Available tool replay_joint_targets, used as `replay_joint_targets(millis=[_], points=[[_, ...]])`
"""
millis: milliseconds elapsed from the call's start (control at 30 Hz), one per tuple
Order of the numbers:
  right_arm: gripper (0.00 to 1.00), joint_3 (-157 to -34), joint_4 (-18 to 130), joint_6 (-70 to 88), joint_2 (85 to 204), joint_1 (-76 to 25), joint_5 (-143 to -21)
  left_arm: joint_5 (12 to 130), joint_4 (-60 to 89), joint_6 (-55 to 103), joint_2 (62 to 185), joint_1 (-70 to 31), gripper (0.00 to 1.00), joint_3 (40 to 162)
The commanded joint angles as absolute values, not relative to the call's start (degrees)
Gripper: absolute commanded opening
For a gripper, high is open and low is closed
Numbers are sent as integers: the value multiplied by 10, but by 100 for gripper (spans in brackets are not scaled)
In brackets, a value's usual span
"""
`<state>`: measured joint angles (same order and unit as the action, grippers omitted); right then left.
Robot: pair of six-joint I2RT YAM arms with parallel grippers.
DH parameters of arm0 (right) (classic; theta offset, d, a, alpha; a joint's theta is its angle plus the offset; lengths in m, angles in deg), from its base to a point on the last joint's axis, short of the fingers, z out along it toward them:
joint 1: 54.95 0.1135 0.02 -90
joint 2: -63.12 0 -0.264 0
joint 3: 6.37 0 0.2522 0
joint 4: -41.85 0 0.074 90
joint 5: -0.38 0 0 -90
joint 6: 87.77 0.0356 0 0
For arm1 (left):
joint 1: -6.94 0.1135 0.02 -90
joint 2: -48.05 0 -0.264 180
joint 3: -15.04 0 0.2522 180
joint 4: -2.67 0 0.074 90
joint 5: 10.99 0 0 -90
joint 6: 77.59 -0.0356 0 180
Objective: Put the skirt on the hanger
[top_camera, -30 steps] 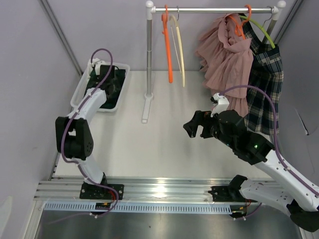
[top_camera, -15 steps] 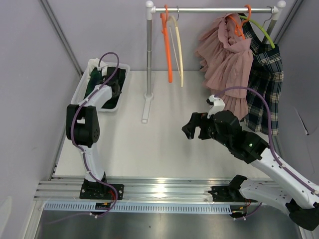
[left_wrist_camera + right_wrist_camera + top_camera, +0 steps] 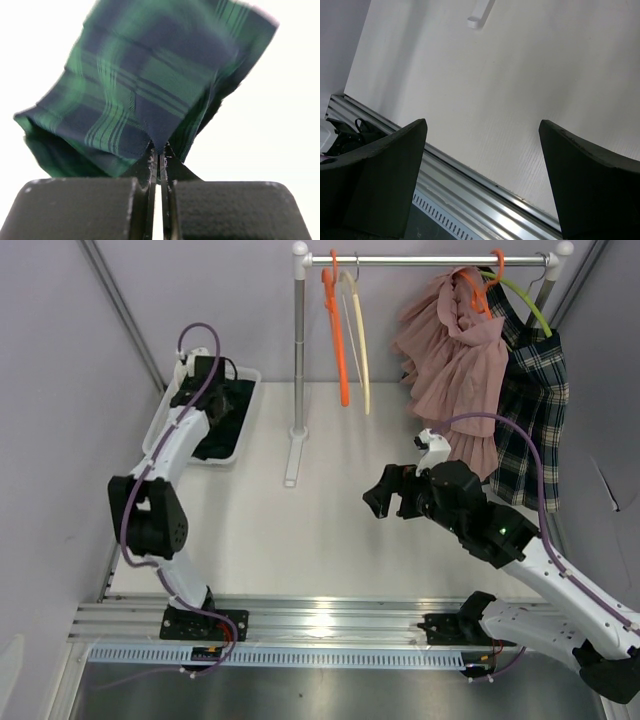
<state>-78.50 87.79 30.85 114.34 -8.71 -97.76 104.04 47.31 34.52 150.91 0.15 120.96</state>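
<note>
Far left, the left gripper [image 3: 159,150], open a second ago over the white bin [image 3: 157,428], has snapped shut on a fold of the green plaid skirt [image 3: 145,90]. Its wrist has shifted toward the bin's far end, with the purple cable looping higher. At centre right, the right gripper [image 3: 386,498] has edged slightly left.

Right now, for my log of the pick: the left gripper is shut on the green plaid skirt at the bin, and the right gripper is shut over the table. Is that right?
Not quite. The right gripper is open, not shut: the right wrist view shows its fingers spread wide over the table. The left gripper is indeed shut on the green plaid skirt at the bin.
</note>
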Motion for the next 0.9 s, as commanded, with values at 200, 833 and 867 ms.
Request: replay_joint_targets(millis=[200, 833, 867], points=[[99, -815, 845, 287, 1167, -93, -955, 1005, 493, 279, 1324, -33, 0, 1292], [99, -829, 830, 287, 1194, -105, -938, 1027, 611, 217, 1198, -256, 0, 1463], [99, -826, 827, 289, 1192, -104, -937, 1026, 607, 221, 1192, -266, 0, 1436]])
